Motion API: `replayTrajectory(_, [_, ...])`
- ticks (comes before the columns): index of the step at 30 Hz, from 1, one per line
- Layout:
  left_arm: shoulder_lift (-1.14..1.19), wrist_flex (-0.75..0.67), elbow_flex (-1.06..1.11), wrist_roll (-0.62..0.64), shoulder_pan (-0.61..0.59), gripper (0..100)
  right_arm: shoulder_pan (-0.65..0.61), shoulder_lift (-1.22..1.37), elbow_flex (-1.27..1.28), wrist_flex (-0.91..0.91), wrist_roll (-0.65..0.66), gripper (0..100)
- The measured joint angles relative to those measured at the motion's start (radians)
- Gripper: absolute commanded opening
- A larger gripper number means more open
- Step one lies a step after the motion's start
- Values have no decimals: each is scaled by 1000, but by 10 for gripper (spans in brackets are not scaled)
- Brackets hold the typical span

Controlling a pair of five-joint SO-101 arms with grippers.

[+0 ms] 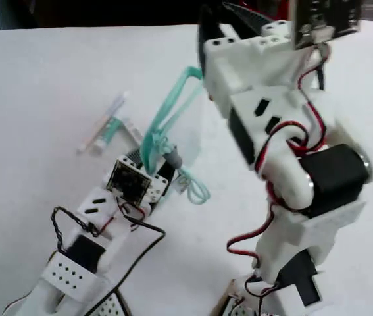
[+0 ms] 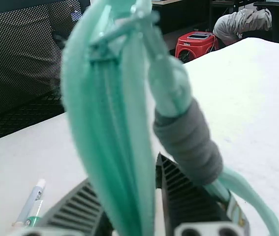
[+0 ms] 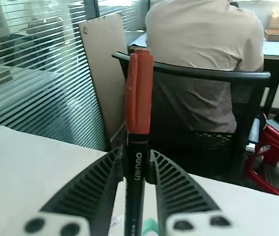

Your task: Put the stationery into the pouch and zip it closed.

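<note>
A teal mesh pouch (image 1: 166,115) stands on edge on the white table, pinched at its lower end by my left gripper (image 1: 150,158), which is shut on it. In the left wrist view the pouch (image 2: 107,137) rises between the black fingers (image 2: 183,196), and a teal cord piece with a grey wrap (image 2: 188,142) lies against its side beside a teal cord loop (image 1: 197,188). My right gripper (image 1: 229,21) is raised over the table's far edge. It is shut on a black marker with a red cap (image 3: 138,93), which stands upright in the gripper (image 3: 135,155). Three pens (image 1: 104,128) lie left of the pouch.
The right arm's white body (image 1: 291,145) with red and black wires fills the table's right side. The left arm (image 1: 87,243) comes in from the lower left, trailing a black cable. A cardboard piece (image 1: 222,299) sits at the near edge. Bare table lies at the far left.
</note>
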Motion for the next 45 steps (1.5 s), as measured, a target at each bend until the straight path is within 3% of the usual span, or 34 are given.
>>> replayTrajectory(9, [0,0,0,0,0,113,-38,103,2,-61,-32,19])
replayTrajectory(14, [0,0,0,0,0,113,-49,78,2,-38,-137,19])
replayTrajectory(21, [0,0,0,0,0,113,-86,17,8,38,-138,19])
replayTrajectory(27, [0,0,0,0,0,113,-115,-51,8,146,-32,19])
replayTrajectory(33, [0,0,0,0,0,113,-146,-107,6,219,-11,19])
replayTrajectory(41, [0,0,0,0,0,113,-163,-123,44,235,-9,18])
replayTrajectory(45, [0,0,0,0,0,113,-190,-183,149,235,69,18])
